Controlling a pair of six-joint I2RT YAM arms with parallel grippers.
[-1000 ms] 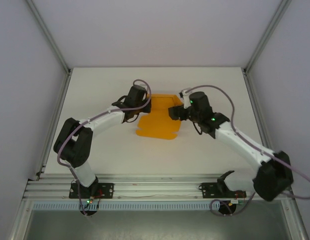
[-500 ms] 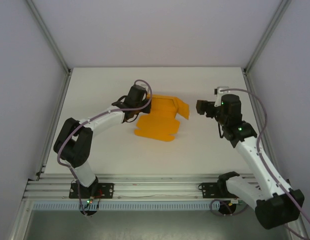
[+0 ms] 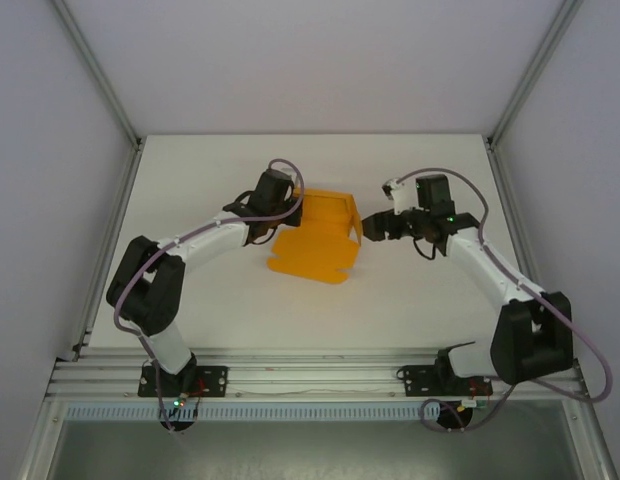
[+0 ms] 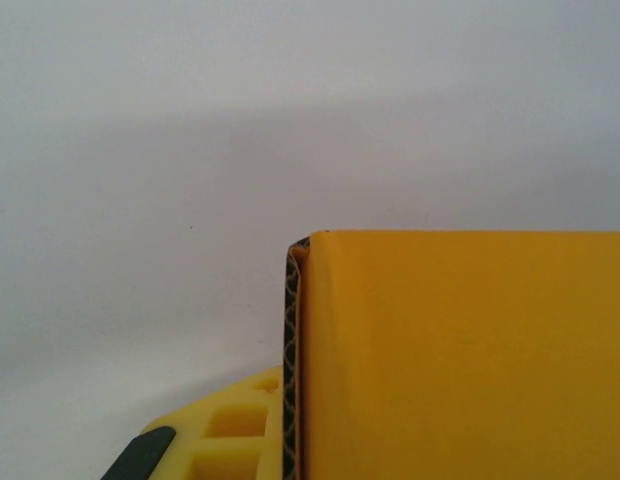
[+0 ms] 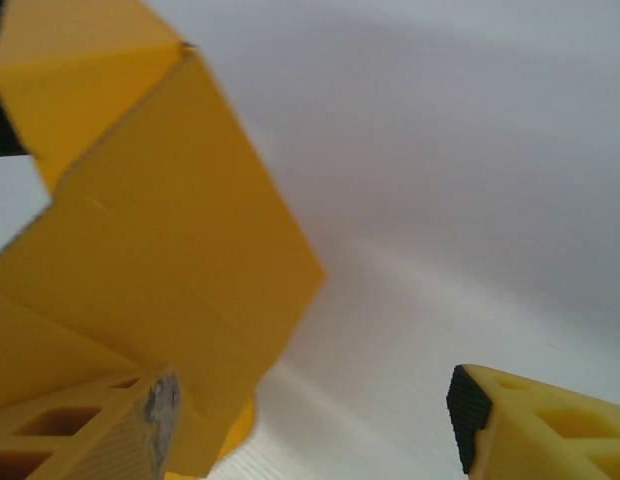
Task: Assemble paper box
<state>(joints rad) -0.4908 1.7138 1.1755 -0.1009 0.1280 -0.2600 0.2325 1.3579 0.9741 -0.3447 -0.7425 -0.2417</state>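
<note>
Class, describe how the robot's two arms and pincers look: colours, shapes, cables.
The left arm and right arm have white links, black joints and a grey cable looping along each. The pincer fingers are yellow with dark ridged pads.

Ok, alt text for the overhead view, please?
A partly folded orange-yellow paper box lies on the white table. The left pincer is shut on its raised left wall; the right pincer, open, is at the raised right flap.

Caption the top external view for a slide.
Left gripper clamps the paper box at its left edge; open right gripper beside its raised right flap, on a white table.
</note>
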